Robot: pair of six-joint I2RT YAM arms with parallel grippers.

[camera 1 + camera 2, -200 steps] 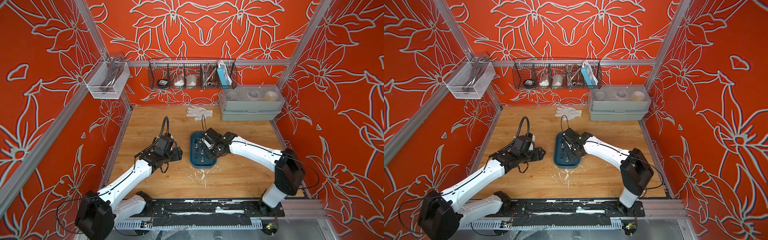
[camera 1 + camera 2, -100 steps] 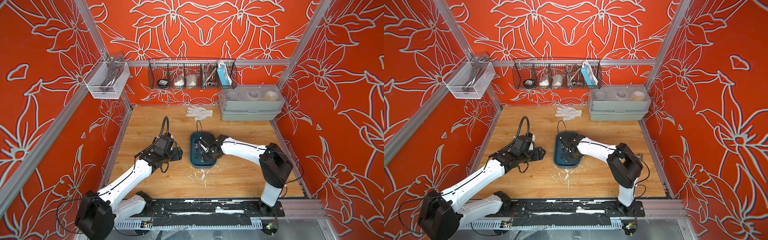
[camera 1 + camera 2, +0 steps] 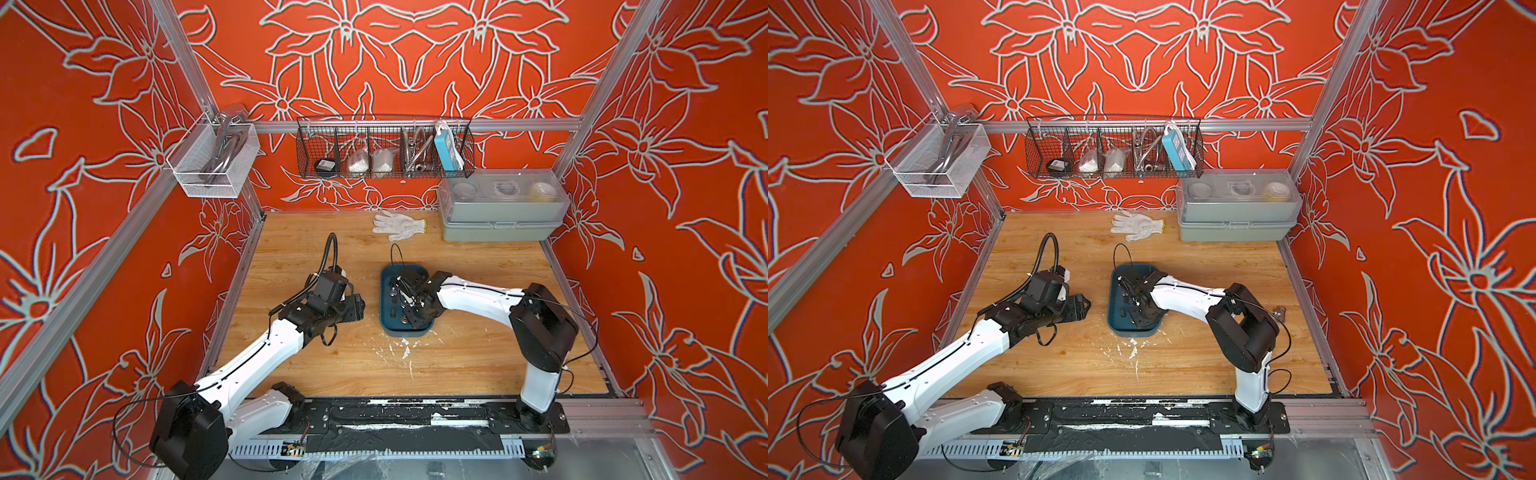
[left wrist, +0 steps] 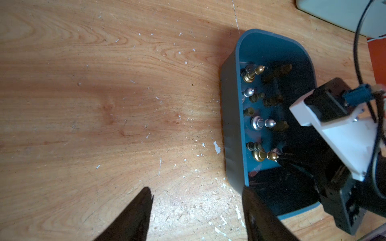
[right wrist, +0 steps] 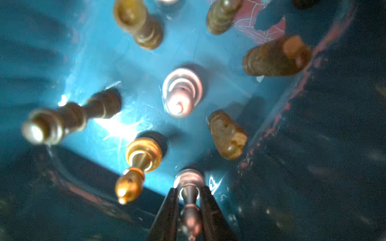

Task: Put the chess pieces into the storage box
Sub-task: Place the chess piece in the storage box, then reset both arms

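The storage box (image 3: 409, 332) (image 3: 1130, 332), a dark teal tray, lies mid-table. Several chess pieces stand or lie inside: gold (image 4: 253, 73), silver (image 4: 261, 123) and dark olive ones (image 5: 69, 119). My right gripper (image 3: 406, 316) (image 3: 1133, 318) (image 5: 189, 194) reaches into the front end of the box. Its fingers flank a silver piece (image 5: 189, 181) that stands on the box floor (image 5: 104, 62), and thin gaps show beside its stem. A gold piece (image 5: 140, 164) stands right beside it. My left gripper (image 3: 355, 307) (image 4: 196, 192) hangs open and empty over bare wood, left of the box.
A white glove (image 3: 398, 224) lies at the back centre, and a grey lidded box (image 3: 500, 208) sits at the back right. Wire baskets (image 3: 384, 147) hang on the back wall, and a white mesh basket (image 3: 212, 162) hangs on the left. White flecks (image 3: 405, 349) mark the wood in front of the box.
The right arm folded its elbow inward and the wrist sank toward the front end of the box. Its jaws eased slightly apart around the silver piece. The left arm stayed still.
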